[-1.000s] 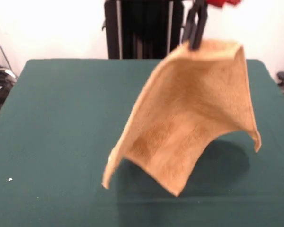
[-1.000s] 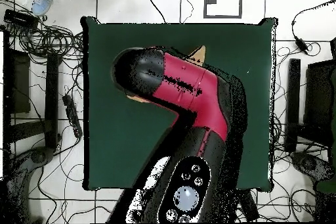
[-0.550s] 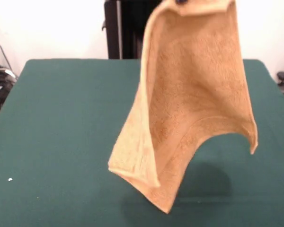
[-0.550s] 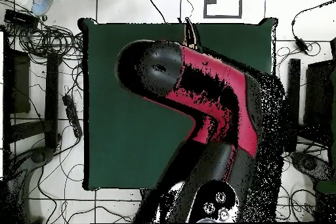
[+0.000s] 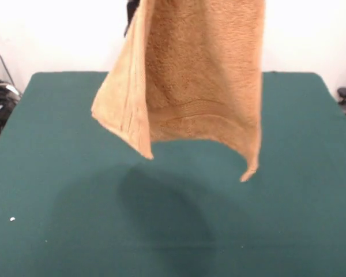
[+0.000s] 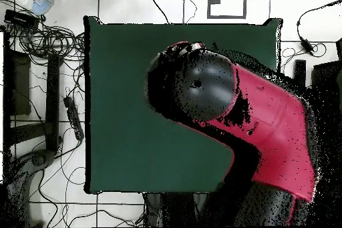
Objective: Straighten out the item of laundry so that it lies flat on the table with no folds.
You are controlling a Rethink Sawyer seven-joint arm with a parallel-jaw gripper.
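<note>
- An orange-tan towel [image 5: 199,75] hangs in mid-air in the front view, its top edge running out of the picture at the upper border.
- The front view cuts off above the cloth, and in the overhead view the red and black arm [image 6: 227,115] covers whatever is beneath it. The hand is gripping the cloth, which hangs from it.
- The towel is lifted clear of the dark green counter [image 5: 57,173]; no part of it touches the surface.
- It hangs in a loose curve, one side folded forward into a vertical flap that ends in a pointed corner [image 5: 147,153] at lower left.
- The opposite side drops to a second, lower corner [image 5: 248,173] at lower right; the bottom hem arches upward between the two.
- A woven ribbed band [image 5: 190,118] curves across the cloth just above that hem.
- A broad soft shadow [image 5: 161,213] lies on the counter below the towel.
- From overhead, the arm's rounded black joint [image 6: 194,88] sits over the counter's middle, and no towel is visible there.
- Cables [image 6: 47,35] lie on the tiled floor beside the counter.
</note>
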